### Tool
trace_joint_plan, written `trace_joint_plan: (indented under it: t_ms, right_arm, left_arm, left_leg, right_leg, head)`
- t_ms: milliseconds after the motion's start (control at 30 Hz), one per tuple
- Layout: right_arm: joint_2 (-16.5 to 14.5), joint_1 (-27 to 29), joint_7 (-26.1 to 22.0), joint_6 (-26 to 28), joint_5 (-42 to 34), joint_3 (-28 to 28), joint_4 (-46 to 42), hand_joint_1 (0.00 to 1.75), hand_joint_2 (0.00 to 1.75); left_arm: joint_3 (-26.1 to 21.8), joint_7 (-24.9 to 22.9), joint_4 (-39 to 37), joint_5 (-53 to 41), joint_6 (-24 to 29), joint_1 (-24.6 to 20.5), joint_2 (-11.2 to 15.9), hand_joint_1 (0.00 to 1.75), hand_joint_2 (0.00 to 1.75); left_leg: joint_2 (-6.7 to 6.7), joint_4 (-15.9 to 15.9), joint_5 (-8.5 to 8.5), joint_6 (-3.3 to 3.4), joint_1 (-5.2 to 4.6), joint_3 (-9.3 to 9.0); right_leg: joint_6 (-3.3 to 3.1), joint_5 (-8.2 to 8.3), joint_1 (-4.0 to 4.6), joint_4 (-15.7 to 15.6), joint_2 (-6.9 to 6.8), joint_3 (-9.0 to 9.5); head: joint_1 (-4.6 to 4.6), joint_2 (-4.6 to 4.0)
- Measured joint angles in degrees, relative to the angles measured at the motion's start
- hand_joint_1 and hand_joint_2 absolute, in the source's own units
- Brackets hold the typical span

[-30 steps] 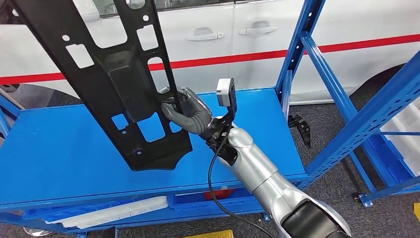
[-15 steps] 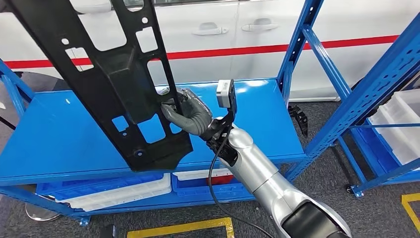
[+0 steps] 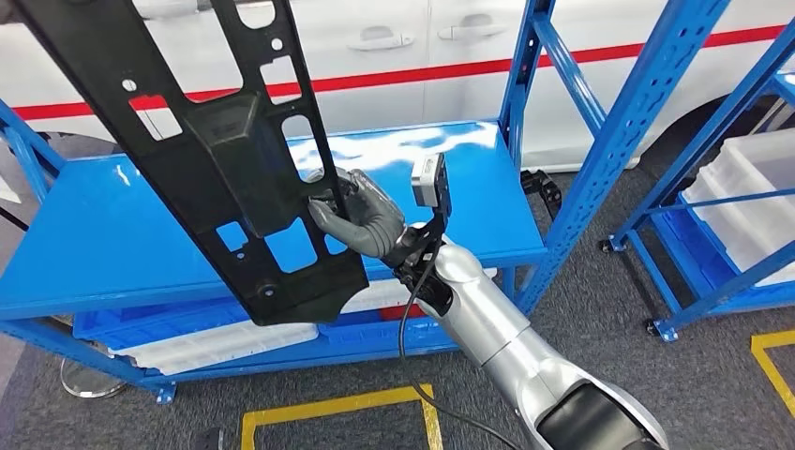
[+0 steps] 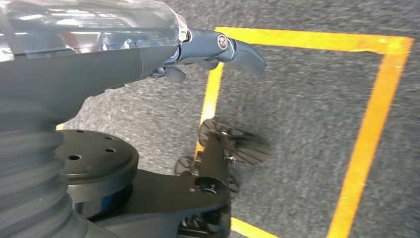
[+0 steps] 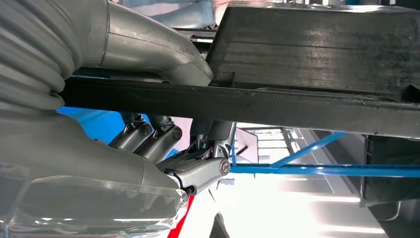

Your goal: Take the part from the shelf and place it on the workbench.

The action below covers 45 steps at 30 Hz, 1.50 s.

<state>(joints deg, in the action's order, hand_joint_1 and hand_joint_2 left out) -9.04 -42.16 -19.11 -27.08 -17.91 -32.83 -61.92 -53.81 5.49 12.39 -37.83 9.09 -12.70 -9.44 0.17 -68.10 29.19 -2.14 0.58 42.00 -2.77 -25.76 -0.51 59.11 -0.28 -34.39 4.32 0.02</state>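
The right hand [image 3: 361, 220] has its fingers wrapped around the edge of the part [image 3: 206, 159], thumb on one side and the darker fingers hooked through one of the cutouts, so it's properly clamped on it. In the right wrist view you can see the thumb [image 5: 153, 47] pressed on top of the black panel's rim [image 5: 297, 106] with the fingers [image 5: 163, 141] curled underneath. The part is a long black plastic panel full of rectangular and round holes, held up in the air and tilted, its lower end hanging over the front of the blue workbench [image 3: 112, 244] without resting on it as far as I can tell.

The left hand [image 4: 218, 47] hangs down over grey carpet with yellow floor tape [image 4: 369, 119], nothing in it, though I can't tell if the fingers are curled or spread.

Under the bench top there are white trays [image 3: 220, 342]. Blue shelf uprights [image 3: 619, 141] stand to the right, and a white car with a red stripe [image 3: 403, 75] sits behind it all.
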Motion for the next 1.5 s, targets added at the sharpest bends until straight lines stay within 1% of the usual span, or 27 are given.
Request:
trace_joint_plan:
  t_ms: [33, 100, 167, 233, 300, 367, 400, 467, 533, 567, 633, 667, 700, 767, 800, 867, 900, 967, 1033, 1067, 1133, 1167, 1233, 1300, 1400, 1433, 1500]
  right_arm:
    - [0.0, 0.1, 0.0, 0.0, 0.0, 0.0, 0.0, 1.75, 1.75]
    - [0.0, 0.2, 0.0, 0.0, 0.0, 0.0, 0.0, 1.75, 1.75]
    - [0.0, 0.3, 0.0, -0.2, 0.1, 0.0, 0.0, 1.75, 1.75]
    - [0.0, 0.3, 0.0, -0.5, 0.2, 0.0, -0.1, 1.75, 1.75]
    - [0.0, 0.2, -0.1, -0.8, 0.3, 0.0, -0.3, 1.75, 1.75]
    - [-0.1, 0.2, -0.1, -1.2, 0.4, -0.1, -0.4, 1.75, 1.75]
    - [-0.1, 0.2, -0.1, -1.4, 0.4, -0.1, -0.4, 1.75, 1.75]
    - [-0.1, 0.2, -0.1, -1.5, 0.4, -0.1, -0.4, 1.75, 1.75]
    - [0.0, 0.3, -0.5, -1.1, 0.9, -0.2, -0.4, 1.75, 1.75]
    - [0.1, 0.5, -0.8, -0.7, 1.3, -0.2, -0.4, 1.75, 1.75]
    - [0.2, 0.6, -1.5, 0.2, 2.2, -0.3, -0.4, 1.75, 1.75]
    - [0.2, 0.6, -1.7, 0.4, 2.4, -0.3, -0.4, 1.75, 1.75]
    - [0.2, 0.6, -1.8, 0.5, 2.5, -0.3, -0.5, 1.75, 1.75]
    - [0.2, 0.6, -1.9, 0.5, 2.7, -0.4, -0.7, 1.75, 1.75]
    - [0.2, 0.6, -2.1, 0.7, 3.0, -0.4, -0.8, 1.75, 1.75]
    - [0.2, 0.6, -2.8, 1.4, 4.0, -0.5, -0.9, 1.75, 1.75]
    - [0.2, 0.6, -3.2, 1.8, 4.6, -0.5, -0.9, 1.75, 1.75]
    - [0.2, 0.6, -3.8, 2.1, 5.5, -0.6, -0.9, 1.75, 1.75]
    - [0.2, 0.7, -4.5, 1.7, 5.6, -0.6, -1.0, 1.75, 1.75]
    - [0.2, 0.8, -4.8, 1.5, 5.8, -0.6, -1.0, 1.75, 1.75]
    - [0.2, 1.1, -5.2, 1.4, 6.2, -0.6, -1.0, 1.75, 1.75]
    - [0.3, 1.2, -5.3, 1.5, 6.3, -0.7, -1.0, 1.75, 1.75]
    - [0.3, 1.2, -5.5, 1.4, 6.4, -0.7, -1.1, 1.75, 1.75]
    - [0.4, 1.1, -5.4, 0.8, 6.2, -0.7, -1.3, 1.75, 1.75]
    - [0.5, 1.0, -5.3, 0.3, 6.9, -0.9, -1.3, 1.75, 1.75]
    - [0.5, 1.0, -5.4, 0.3, 7.4, -0.9, -1.3, 1.75, 1.75]
    - [0.7, 1.0, -5.6, 0.4, 8.2, -1.0, -1.2, 1.75, 1.75]
  left_arm:
    - [0.0, 0.0, 0.0, 0.0, 0.0, 0.0, 0.0, 0.0, 1.75]
    - [0.0, 0.0, 0.0, 0.0, 0.0, 0.0, 0.0, 0.0, 1.75]
    - [0.0, 0.0, 0.0, -0.1, -0.1, -0.1, 0.0, 0.0, 1.75]
    - [0.0, 0.1, 0.0, -0.2, -0.1, -0.3, 0.1, 0.0, 1.75]
    - [0.0, 0.2, 0.1, 0.0, -0.1, -0.5, 0.2, 0.0, 1.75]
    - [0.0, 0.4, 0.0, 0.3, -0.2, -0.4, 0.2, 0.0, 1.75]
    - [0.0, 0.5, 0.0, 0.4, -0.2, -0.4, 0.2, 0.0, 1.75]
    - [0.0, 0.6, 0.0, 0.6, -0.2, -0.3, 0.1, 0.0, 1.75]
    - [0.0, 0.7, 0.0, 0.6, -0.2, -0.2, 0.2, 0.0, 1.75]
    - [0.0, 0.7, 0.0, 0.6, -0.2, -0.2, 0.1, 0.0, 1.75]
    - [0.0, 0.8, 0.0, 0.6, -0.2, -0.1, 0.1, 0.0, 1.75]
    - [0.0, 0.8, 0.0, 0.6, -0.2, -0.1, 0.1, 0.0, 1.75]
    - [0.0, 0.8, 0.0, 0.6, -0.2, -0.1, 0.1, 0.0, 1.75]
    - [0.0, 0.8, 0.0, 0.6, -0.2, -0.1, 0.1, 0.0, 1.75]
    - [0.0, 0.8, 0.0, 0.6, -0.2, -0.1, 0.2, 0.0, 1.75]
    - [0.0, 0.9, 0.0, 0.6, -0.2, 0.0, 0.2, 0.0, 1.75]
    - [0.0, 0.9, 0.0, 0.6, -0.2, 0.1, 0.2, 0.0, 1.75]
    - [0.0, 0.9, 0.0, 0.6, -0.2, 0.3, 0.2, 0.0, 1.75]
    - [0.0, 0.9, 0.0, 0.6, -0.2, 0.4, 0.2, 0.0, 1.75]
    - [0.0, 0.9, 0.0, 0.6, -0.2, 0.4, 0.2, 0.0, 1.75]
    - [0.0, 0.9, 0.0, 0.6, -0.2, 0.4, 0.2, 0.0, 1.75]
    - [0.0, 0.9, 0.0, 0.7, -0.2, 0.4, 0.2, 0.0, 1.75]
    - [0.0, 0.9, 0.0, 0.7, -0.3, 0.2, 0.3, 0.0, 1.75]
    - [0.0, 0.9, 0.0, 0.7, -0.3, 0.1, 0.4, 0.0, 1.75]
    - [-0.1, 0.9, 0.0, 0.7, -0.4, 0.0, 0.4, 0.0, 1.75]
    - [-0.1, 0.9, 0.0, 0.7, -0.4, 0.0, 0.4, 0.0, 1.75]
    - [-0.1, 0.9, 0.0, 0.8, -0.4, 0.0, 0.3, 0.0, 1.75]
  left_leg:
    - [0.0, -3.7, 1.89, -0.16, 0.05, 0.64]
    - [0.0, -6.8, 1.89, -0.11, 0.05, -0.21]
    - [-0.04, -2.3, -0.81, 0.59, -0.12, -4.94]
    - [-0.02, 6.0, -0.93, 1.67, -0.53, -10.96]
    - [-0.02, 10.4, -0.01, 2.36, -0.98, -13.35]
    - [0.05, 11.5, -1.35, 2.82, -1.04, -12.99]
    - [0.14, 12.0, -2.23, 3.13, -0.9, -12.66]
    - [0.35, 12.7, -4.26, 3.56, -0.54, -11.41]
    - [0.37, 12.7, -5.87, 3.62, -0.53, -9.41]
    - [0.38, 12.6, -6.62, 3.52, -0.5, -8.33]
    - [0.41, 12.0, -7.94, 3.2, -0.37, -6.12]
    - [0.42, 11.6, -8.49, 2.95, -0.26, -5.02]
    - [0.4, 11.0, -8.93, 2.65, -0.22, -4.0]
    - [0.34, 9.9, -9.68, 1.98, -0.27, -2.61]
    - [0.3, 9.7, -10.13, 1.66, -0.32, -2.3]
    - [0.23, 9.8, -11.02, 0.96, -0.17, -2.0]
    - [0.21, 9.6, -10.47, 0.61, -0.03, -1.59]
    - [0.2, 6.0, -6.08, -0.01, 0.22, 0.02]
    - [0.21, -1.6, -0.25, -0.35, 0.28, 2.0]
    - [0.2, -5.2, 1.22, -0.4, 0.27, 2.43]
    - [0.19, -7.6, 0.51, -0.21, 0.25, 0.78]
    - [0.17, -5.7, -0.84, 0.09, 0.19, -1.61]
    - [0.08, 2.6, -1.25, 1.09, -0.19, -8.51]
    - [0.01, 9.0, 0.01, 1.79, -0.68, -12.79]
    - [0.15, 11.2, -1.55, 2.48, -0.79, -12.61]
    - [0.27, 11.7, -2.59, 2.84, -0.62, -12.14]
    - [0.48, 12.4, -4.61, 3.38, -0.4, -10.71]
  right_leg:
    - [-0.06, 0.67, 0.1, 0.0, -0.01, -0.86]
    - [-0.06, 1.99, 0.32, 0.1, 0.0, -2.56]
    - [0.0, 3.31, 0.63, 0.1, 0.05, -4.1]
    - [0.27, 4.5, 0.82, 0.1, 0.03, -5.05]
    - [0.86, 5.62, 0.55, -0.2, -0.12, -5.32]
    - [1.58, 6.59, 0.34, -0.8, -0.16, -5.42]
    - [1.89, 5.93, 0.34, -0.6, -0.08, -5.74]
    - [2.4, 1.16, 0.22, 2.8, 0.13, -6.99]
    - [2.9, -4.48, -0.08, 10.2, 0.2, -8.58]
    - [3.14, -5.49, -0.22, 13.6, 0.19, -8.94]
    - [3.51, -3.59, -0.45, 15.7, 0.18, -7.45]
    - [3.66, -2.1, -0.6, 13.7, 0.18, -5.14]
    - [3.78, -1.92, -0.71, 10.1, 0.18, -2.08]
    - [3.31, -3.5, -0.61, 3.2, 0.42, 2.9]
    - [2.88, -4.41, -0.44, 1.5, 0.54, 3.86]
    - [1.76, -3.76, -0.26, 1.1, 0.57, 3.33]
    - [1.24, -3.1, -0.23, 1.1, 0.47, 2.77]
    - [0.4, -1.54, -0.32, 1.0, 0.26, 1.18]
    - [0.11, -0.02, -0.19, 1.0, 0.24, -0.74]
    - [0.08, 0.73, -0.1, 1.1, 0.23, -1.73]
    - [0.15, 2.18, 0.1, 1.1, 0.24, -3.61]
    - [0.22, 2.87, 0.19, 1.1, 0.25, -4.43]
    - [0.49, 4.09, 0.28, 1.1, 0.27, -5.53]
    - [1.1, 5.28, 0.16, 0.7, 0.18, -5.75]
    - [2.21, 6.7, 0.1, -0.4, 0.19, -5.83]
    - [2.47, 5.58, 0.19, 0.1, 0.27, -6.27]
    - [2.89, -0.05, 0.18, 4.8, 0.33, -7.83]
  head:
    - [0.01, 0.0]
    - [0.0, 0.0]
    - [0.01, 0.0]
    - [0.01, 0.0]
    - [0.0, 0.0]
    - [0.01, 0.0]
    - [0.01, 0.0]
    - [0.0, 0.0]
    - [-0.01, 0.0]
    - [-0.01, 0.0]
    - [-0.01, 0.0]
    - [-0.01, 0.0]
    - [-0.01, 0.0]
    - [0.04, 0.0]
    - [0.08, 0.0]
    - [0.11, 0.0]
    - [0.13, 0.0]
    - [0.12, 0.0]
    - [0.12, 0.0]
    - [0.12, 0.0]
    - [0.12, 0.0]
    - [0.12, 0.0]
    - [0.12, 0.0]
    - [0.11, 0.0]
    - [0.12, 0.0]
    - [0.11, 0.0]
    - [0.1, 0.0]
